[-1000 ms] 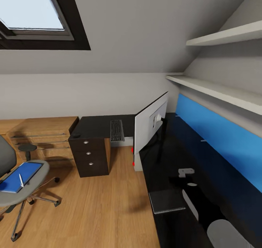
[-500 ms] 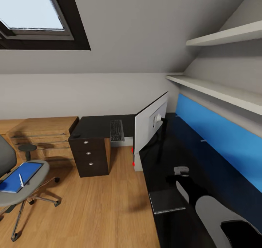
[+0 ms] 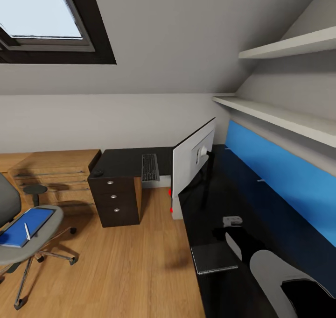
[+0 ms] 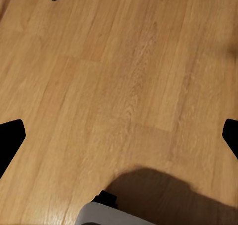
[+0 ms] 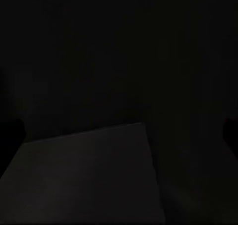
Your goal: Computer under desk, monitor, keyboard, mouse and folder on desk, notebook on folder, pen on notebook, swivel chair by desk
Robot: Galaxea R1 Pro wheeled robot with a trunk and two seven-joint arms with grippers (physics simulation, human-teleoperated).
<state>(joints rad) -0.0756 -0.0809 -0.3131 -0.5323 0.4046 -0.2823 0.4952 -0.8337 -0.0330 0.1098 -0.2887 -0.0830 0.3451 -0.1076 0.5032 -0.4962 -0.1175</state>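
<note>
Over the glossy desk (image 3: 219, 192), the right gripper (image 3: 232, 221) reaches beside the notebook (image 3: 213, 258), finger spread unreadable.

The room is evenly and softly lit in the head view, with daylight admitted through the skylight (image 3: 39, 14) at the upper left. A soft shadow is cast on the wooden floor (image 3: 135, 266) beside the desk (image 3: 219, 206), whose glossy black top mirrors the blue wall panel (image 3: 284, 178). Edges are rendered slightly soft. A broad blurred shadow is seen in the left wrist view. The right wrist view is almost wholly dark, a faintly lighter slab being barely discerned.
</note>
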